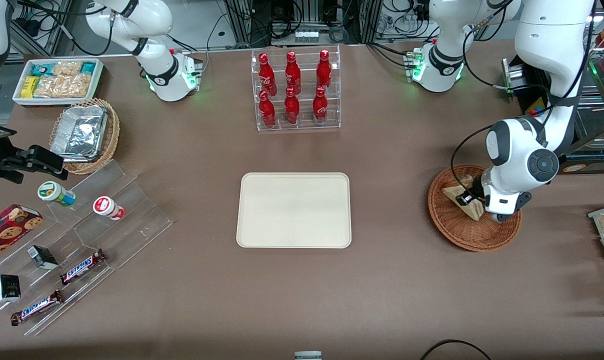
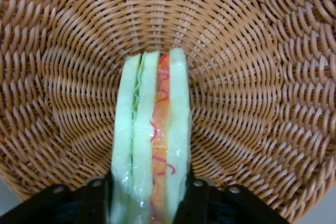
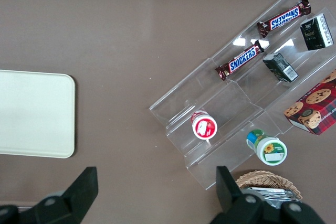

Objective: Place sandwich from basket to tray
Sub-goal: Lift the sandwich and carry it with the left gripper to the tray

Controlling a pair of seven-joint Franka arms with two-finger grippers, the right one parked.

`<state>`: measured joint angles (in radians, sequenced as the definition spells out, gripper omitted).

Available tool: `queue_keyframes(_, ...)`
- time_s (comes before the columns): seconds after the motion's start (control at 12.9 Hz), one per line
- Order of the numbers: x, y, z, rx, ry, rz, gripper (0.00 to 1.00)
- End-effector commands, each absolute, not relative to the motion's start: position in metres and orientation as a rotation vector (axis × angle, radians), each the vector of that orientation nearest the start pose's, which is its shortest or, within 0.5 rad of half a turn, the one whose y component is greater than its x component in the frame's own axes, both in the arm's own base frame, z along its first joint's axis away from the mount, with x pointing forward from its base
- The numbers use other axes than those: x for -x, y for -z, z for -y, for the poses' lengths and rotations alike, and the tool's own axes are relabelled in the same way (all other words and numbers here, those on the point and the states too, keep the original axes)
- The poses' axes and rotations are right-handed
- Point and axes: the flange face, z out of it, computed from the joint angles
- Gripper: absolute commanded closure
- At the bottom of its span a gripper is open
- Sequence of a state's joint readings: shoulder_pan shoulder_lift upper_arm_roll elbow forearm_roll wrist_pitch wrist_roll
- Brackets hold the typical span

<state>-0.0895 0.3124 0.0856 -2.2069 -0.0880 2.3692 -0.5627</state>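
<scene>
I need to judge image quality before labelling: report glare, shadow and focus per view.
Front view: even light, green glow at arm bases, gripper over the basket. Left wrist view: sandwich sharp, jaws shut on it. Right wrist view: glare on the clear stand.

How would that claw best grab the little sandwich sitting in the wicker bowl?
By its two flat bread faces, coming down from above. The sandwich stands on edge in the basket, layers upright, so a finger fits against each outer slice. The gripper already straddles it that way; squeezing across the bread presses the filling together rather than splitting the layers apart.
</scene>
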Motion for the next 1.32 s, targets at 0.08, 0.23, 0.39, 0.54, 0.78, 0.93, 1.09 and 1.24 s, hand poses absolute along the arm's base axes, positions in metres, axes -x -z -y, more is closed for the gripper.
queue_keyframes(0.08,-0.543,-0.254,0.006,2.998,-0.222,0.917,0.67)
queue_keyframes(0.23,-0.558,-0.291,0.007,3.028,-0.276,0.808,0.67)
queue_keyframes(0.39,-0.582,-0.335,0.028,3.042,-0.321,0.721,0.67)
queue_keyframes(0.54,-0.594,-0.352,0.075,3.063,-0.266,0.577,0.67)
queue_keyframes(0.78,-0.598,-0.342,0.162,3.074,-0.275,0.344,0.67)
queue_keyframes(0.93,-0.6,-0.339,0.22,3.067,-0.315,0.228,0.67)
queue_keyframes(1.09,-0.595,-0.339,0.282,3.069,-0.315,0.115,0.67)
queue_keyframes(1.24,-0.575,-0.325,0.342,3.086,-0.34,0.076,0.7)
